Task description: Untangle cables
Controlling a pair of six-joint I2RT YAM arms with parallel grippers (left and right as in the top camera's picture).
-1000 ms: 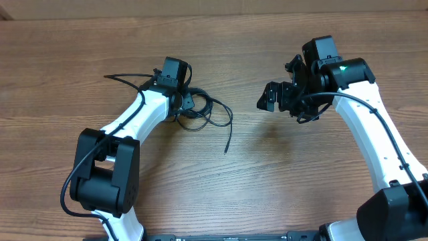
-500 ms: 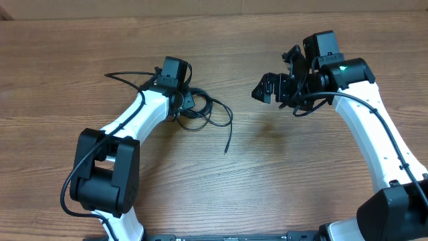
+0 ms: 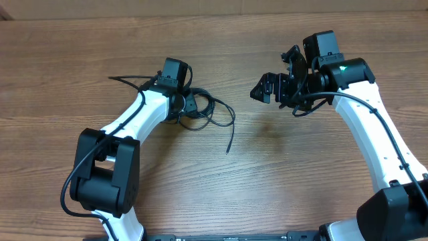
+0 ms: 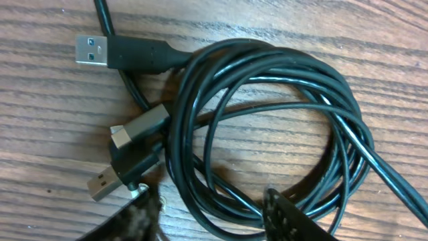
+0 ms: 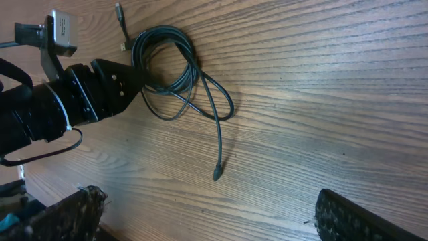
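Note:
The cables (image 3: 212, 114) are thin black cords bunched in a loose coil (image 4: 267, 127) on the wood table. One loose end (image 3: 227, 150) trails toward the front and another strand (image 3: 114, 78) runs off to the left. Three USB plugs (image 4: 90, 50) lie beside the coil. My left gripper (image 3: 189, 103) is down on the coil's left side. Its jaws stand apart, with several strands (image 4: 214, 201) running between the fingers (image 4: 287, 217). My right gripper (image 3: 273, 87) hovers open to the right of the cables, nothing between its fingers. In the right wrist view the coil (image 5: 174, 73) and loose end (image 5: 219, 175) lie ahead.
The wooden table (image 3: 267, 187) stretches around the bundle. A pale wall or board edge (image 3: 214, 7) runs along the back. The left arm's black wrist (image 5: 73, 100) sits right against the coil in the right wrist view.
The right gripper has moved slightly left and toward the back. The cable bundle and its loose end have shifted a little to the right. The left arm stays at the coil.

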